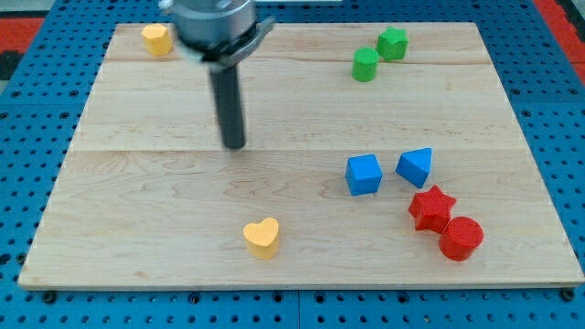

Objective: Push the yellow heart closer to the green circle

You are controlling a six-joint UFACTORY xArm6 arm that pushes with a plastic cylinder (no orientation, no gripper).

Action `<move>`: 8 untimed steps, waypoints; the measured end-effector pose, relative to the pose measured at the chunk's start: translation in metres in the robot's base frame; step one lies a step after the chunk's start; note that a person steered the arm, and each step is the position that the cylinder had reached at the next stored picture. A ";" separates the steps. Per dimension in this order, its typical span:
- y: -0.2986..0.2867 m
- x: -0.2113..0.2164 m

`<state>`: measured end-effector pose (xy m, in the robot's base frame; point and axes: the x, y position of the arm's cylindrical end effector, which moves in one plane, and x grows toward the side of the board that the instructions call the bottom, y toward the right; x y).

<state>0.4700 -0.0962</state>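
The yellow heart [262, 238] lies near the view's bottom, left of centre, on the wooden board [137, 183]. The green circle [365, 65] stands at the view's top right, with a green star [393, 43] just up and right of it. My tip [235, 143] is on the board, well above the yellow heart and slightly to its left, and far left of the green circle. It touches no block.
A yellow block [157, 39], shape unclear, sits at the top left. A blue cube [364, 175] and a blue triangle [416, 166] sit right of centre. A red star [430, 207] and a red circle [460, 238] lie at the lower right.
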 end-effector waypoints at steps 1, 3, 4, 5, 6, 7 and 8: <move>-0.020 0.096; 0.031 0.137; 0.079 0.115; 0.037 0.079; 0.057 0.062; 0.030 0.101; 0.106 0.090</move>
<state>0.5598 0.0101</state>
